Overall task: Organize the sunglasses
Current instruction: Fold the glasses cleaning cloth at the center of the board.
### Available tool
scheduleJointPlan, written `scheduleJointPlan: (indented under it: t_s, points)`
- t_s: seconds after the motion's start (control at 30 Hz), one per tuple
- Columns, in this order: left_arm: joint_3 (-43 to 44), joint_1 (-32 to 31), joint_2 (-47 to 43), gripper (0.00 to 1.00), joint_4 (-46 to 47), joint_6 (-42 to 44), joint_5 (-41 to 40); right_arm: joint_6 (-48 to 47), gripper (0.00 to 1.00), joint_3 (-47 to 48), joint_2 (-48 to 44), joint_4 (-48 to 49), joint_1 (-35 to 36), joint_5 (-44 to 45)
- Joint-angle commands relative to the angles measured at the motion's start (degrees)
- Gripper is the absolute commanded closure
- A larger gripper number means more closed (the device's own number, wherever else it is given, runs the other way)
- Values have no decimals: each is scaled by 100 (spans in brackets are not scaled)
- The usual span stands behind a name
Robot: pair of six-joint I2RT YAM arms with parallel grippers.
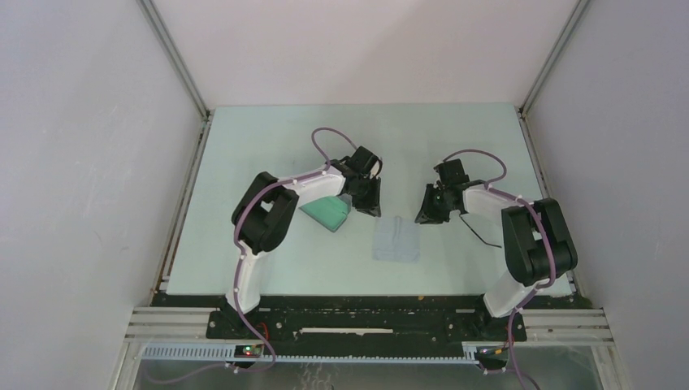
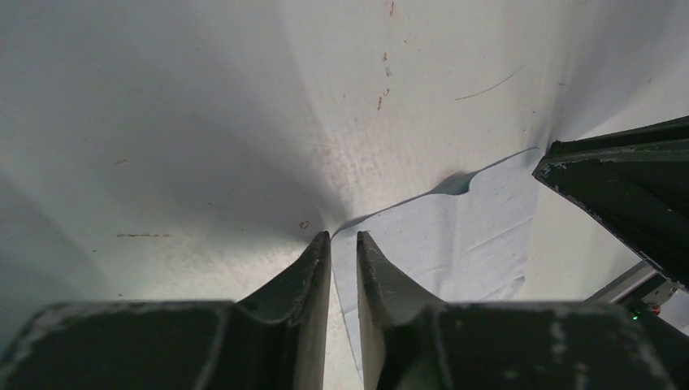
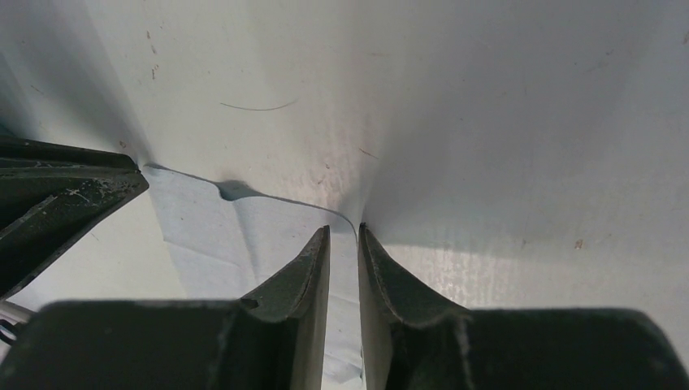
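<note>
Jaws of my left gripper [image 2: 343, 237] and right gripper [image 3: 344, 230] are each closing over a corner of the thin, creased, pale-blue square cloth [image 2: 455, 236]. It lies flat.

Sunglasses [image 1: 481, 232], a thin black wire line on the table [image 1: 268, 268] beside the right arm [image 1: 532, 236], mostly hidden

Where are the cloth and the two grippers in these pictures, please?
cloth [image 1: 396, 240], top external view, the middle of the square.
left gripper [image 2: 343, 235], left wrist view, midway between its fingertips.
right gripper [image 3: 344, 229], right wrist view, midway between its fingertips.
</note>
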Motion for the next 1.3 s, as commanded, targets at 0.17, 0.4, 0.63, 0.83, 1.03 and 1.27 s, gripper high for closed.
scheduleJointPlan:
  t_s: [0.17, 0.4, 0.63, 0.83, 1.03, 1.27]
  points:
    - [77, 61, 165, 95, 48, -27, 61, -60, 80, 134, 205, 172, -28, -59]
    - [62, 67, 47, 100, 60, 2, 105, -24, 99, 133, 190, 213, -29, -130]
    - [-215, 66, -361, 100, 203, -13, 94, -43, 100, 133, 15, 110, 12, -60]
    - [-528, 41, -649, 83, 350, 30, -59, -39, 100, 133, -3, 93, 64, 0]
    - [-287, 6, -440, 65, 22, 84, -228, -16, 100, 133, 61, 103, 122, 8]
    - [24, -72, -111, 58, -146, 75, -238, -43, 100, 133, 16, 71, 116, 28]
